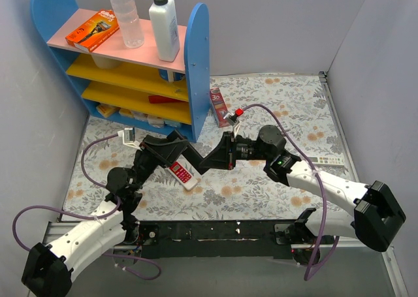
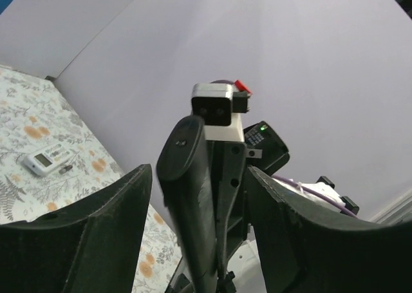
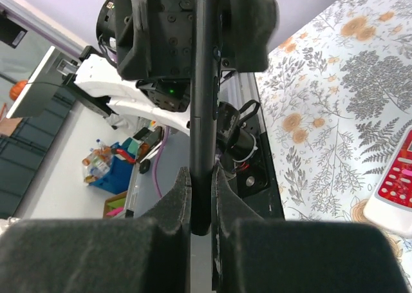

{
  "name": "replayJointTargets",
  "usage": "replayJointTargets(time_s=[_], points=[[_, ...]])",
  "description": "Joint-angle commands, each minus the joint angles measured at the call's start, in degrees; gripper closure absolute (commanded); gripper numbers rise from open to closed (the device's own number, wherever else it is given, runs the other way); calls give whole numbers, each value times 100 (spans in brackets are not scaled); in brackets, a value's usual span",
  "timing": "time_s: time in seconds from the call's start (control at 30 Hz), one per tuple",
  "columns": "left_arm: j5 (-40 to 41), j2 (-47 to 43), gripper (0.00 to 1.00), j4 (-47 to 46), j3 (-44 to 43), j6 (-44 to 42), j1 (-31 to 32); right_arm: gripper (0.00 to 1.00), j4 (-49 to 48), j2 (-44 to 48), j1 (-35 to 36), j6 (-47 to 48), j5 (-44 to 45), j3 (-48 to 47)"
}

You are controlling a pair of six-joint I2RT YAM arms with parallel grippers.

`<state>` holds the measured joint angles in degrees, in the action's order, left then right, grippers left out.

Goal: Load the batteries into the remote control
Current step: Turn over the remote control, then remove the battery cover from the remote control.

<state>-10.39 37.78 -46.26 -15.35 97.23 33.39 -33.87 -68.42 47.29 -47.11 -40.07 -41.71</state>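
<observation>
High above the red-and-white remote on the counter, the slim, stiff, light remote control hangs edge-on. Its thin, likely slippery end is clenched in the right claw, a sensible hold. Beyond, the left claw straddles the other end, released.

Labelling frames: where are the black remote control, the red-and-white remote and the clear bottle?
remote control (image 3: 202,135), right wrist view, its narrow edge.
red-and-white remote (image 1: 184,174), top external view, red keypad.
clear bottle (image 1: 127,21), top external view, its body.
</observation>
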Motion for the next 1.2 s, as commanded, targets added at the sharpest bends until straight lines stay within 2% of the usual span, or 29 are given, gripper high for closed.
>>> replayJointTargets(time_s=[0.0,0.07,0.1,0.2,0.23,0.27,0.3,0.37,0.4,0.43,0.5,0.53,0.67,0.7,0.8,1.17], points=[[-200,45,48,-709,129,208,-87,99,-1209,-109,-114,-588,-466,190],[-279,63,56,-674,103,191,-104,99,-1359,-171,-141,-729,-519,269],[-296,80,66,-639,85,191,-96,99,-1385,-197,-141,-747,-528,269],[-306,116,81,-385,-11,138,-113,99,-1159,-233,-158,-634,-510,182],[-271,107,91,-140,-29,138,-104,95,-966,-233,-158,-545,-467,129],[-166,81,96,10,-116,121,-104,89,-729,-224,-158,-388,-431,68],[-104,72,100,186,-160,77,-104,73,-483,-198,-158,-38,-370,-116],[150,19,100,818,-362,24,-104,53,457,-128,-158,411,-89,-327],[247,19,100,1081,-467,-46,-113,37,817,-110,-158,614,16,-433],[353,19,100,1606,-555,-81,-104,29,1368,-84,-150,1033,243,-634],[668,36,100,2066,-802,-117,-104,16,1934,-66,-123,1439,525,-820],[740,54,100,2416,-863,-169,-104,13,2180,-66,-71,1833,858,-1056],[899,256,100,3034,-1215,-301,-96,8,3742,-215,254,2905,1922,-1784],[916,352,100,3148,-1363,-327,-95,7,3965,-268,368,3092,2464,-1927],[943,484,100,3492,-1523,-345,-95,6,4474,-540,720,3621,3048,-2428],[1188,511,100,3633,-1629,-363,-104,8,5056,-1384,1204,3991,3858,-3194]])
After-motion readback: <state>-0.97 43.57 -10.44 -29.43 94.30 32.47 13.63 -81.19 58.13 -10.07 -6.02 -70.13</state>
